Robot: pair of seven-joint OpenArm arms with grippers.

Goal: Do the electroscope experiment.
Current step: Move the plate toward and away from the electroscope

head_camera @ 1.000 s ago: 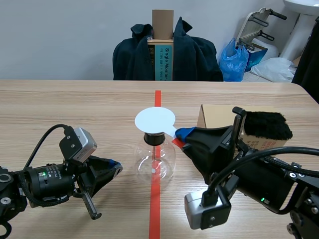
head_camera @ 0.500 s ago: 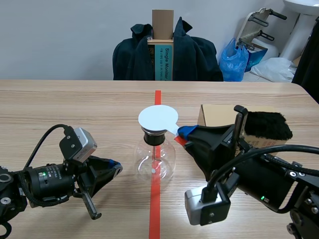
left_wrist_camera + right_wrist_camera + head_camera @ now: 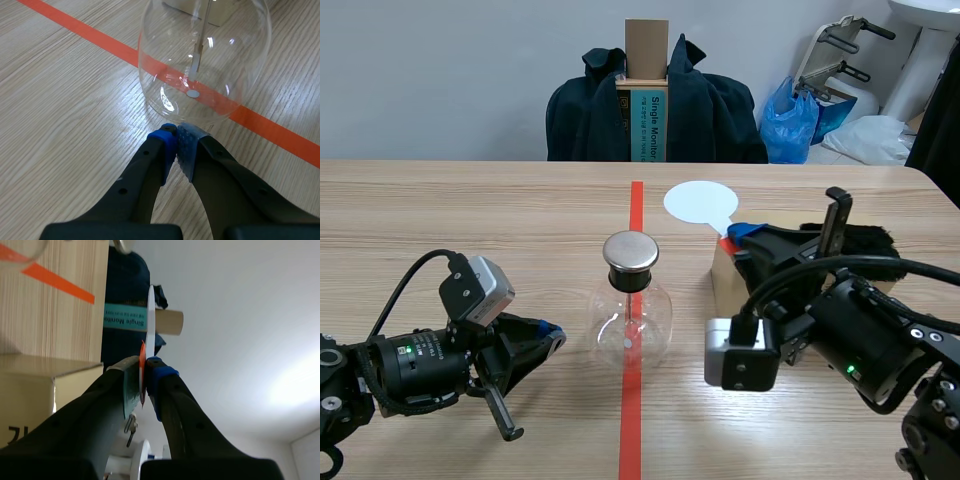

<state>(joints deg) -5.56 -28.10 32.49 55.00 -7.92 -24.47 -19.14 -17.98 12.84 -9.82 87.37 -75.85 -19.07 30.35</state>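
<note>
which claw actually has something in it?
The right claw: it pinches the white disc by its orange-red handle, held up in the air. The left claw is shut on nothing, tips meeting by the base of the glass flask.

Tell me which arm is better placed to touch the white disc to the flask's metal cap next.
Right, probably. The right gripper is shut on the white disc, raised near the metal cap of the flask. The left gripper lies shut and empty, low beside the flask's base.
</note>
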